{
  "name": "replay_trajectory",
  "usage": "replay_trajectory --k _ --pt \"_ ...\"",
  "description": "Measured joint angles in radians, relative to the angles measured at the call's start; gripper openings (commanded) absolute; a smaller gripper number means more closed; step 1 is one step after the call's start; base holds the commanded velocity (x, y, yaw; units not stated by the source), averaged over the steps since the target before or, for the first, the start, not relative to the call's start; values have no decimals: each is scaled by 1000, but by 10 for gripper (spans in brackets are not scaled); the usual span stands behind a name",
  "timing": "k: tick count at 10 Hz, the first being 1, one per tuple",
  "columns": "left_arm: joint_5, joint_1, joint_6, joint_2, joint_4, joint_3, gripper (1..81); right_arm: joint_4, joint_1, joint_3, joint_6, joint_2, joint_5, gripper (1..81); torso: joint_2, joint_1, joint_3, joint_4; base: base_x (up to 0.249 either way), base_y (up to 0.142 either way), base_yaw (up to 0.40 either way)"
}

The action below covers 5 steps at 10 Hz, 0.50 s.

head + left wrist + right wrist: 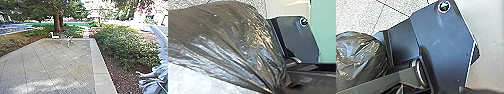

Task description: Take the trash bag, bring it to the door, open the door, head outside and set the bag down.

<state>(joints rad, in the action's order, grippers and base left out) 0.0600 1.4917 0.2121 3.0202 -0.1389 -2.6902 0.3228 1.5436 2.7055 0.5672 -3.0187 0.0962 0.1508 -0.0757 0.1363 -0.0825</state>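
A dark, shiny trash bag (230,32) stretches across the left wrist view, its plastic drawn into tight folds that meet at my left gripper (276,88), which is shut on the gathered neck. The bag's free end is cut off by that view's edge. In the right wrist view, the rounded, crinkled side of a dark trash bag (358,57) shows beside the robot's own plate and bar. Whether my right gripper is open or shut cannot be made out. The head view looks out over an outdoor paved terrace (50,67).
A pale stone border (100,67) runs along the terrace's right side, with mulch and a leafy hedge (125,47) beyond it. A white chair (54,35) and other light furniture (70,41) stand at the far end, before a tree trunk (57,23). A pale, ridged object (155,77) is at the right.
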Motion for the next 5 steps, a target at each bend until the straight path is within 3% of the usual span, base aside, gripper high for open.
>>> replay_trajectory --k 5 --pt "4 -7 0 2 0 0 10 0 -11 0 -3 0 7 811 0 1 0 0 142 0 0"
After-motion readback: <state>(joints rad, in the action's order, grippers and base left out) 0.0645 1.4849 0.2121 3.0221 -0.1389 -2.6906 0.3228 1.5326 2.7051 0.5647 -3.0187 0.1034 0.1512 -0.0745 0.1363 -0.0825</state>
